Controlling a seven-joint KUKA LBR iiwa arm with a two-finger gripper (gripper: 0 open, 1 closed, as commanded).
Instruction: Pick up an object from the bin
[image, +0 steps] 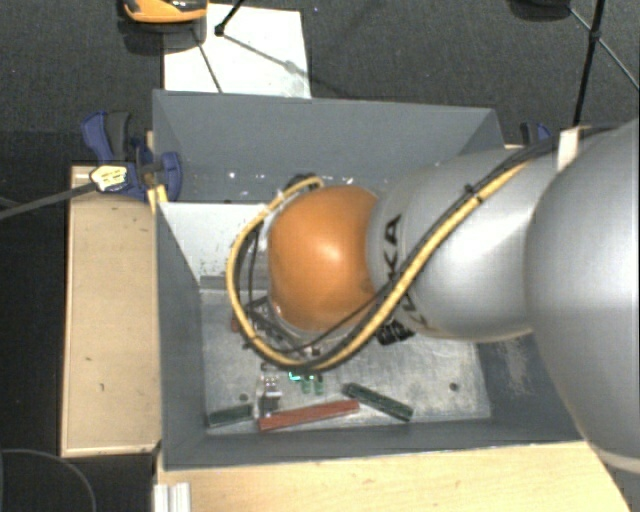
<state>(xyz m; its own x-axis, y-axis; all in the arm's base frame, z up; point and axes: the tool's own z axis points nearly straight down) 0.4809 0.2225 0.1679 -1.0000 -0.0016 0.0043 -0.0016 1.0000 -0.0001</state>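
Jaws sit low over the left end of a flat red-brown stick (308, 413) near the bin's (183, 330) front wall, can't tell if spread or closed, & it's so thin they may slip off or bump the floor.

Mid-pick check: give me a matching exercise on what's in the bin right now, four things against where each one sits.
Things:
1. red-brown strip
2. dark green stick
3. small dark piece
4. orange cover

Places:
A. on the arm's wrist, above the bin floor
B. at the view's left end of the floor, near the front wall
C. flat along the front wall, below the wrist
D. tilted, just to the view's right of the strip

Pairs: 1-C, 2-D, 3-B, 4-A.
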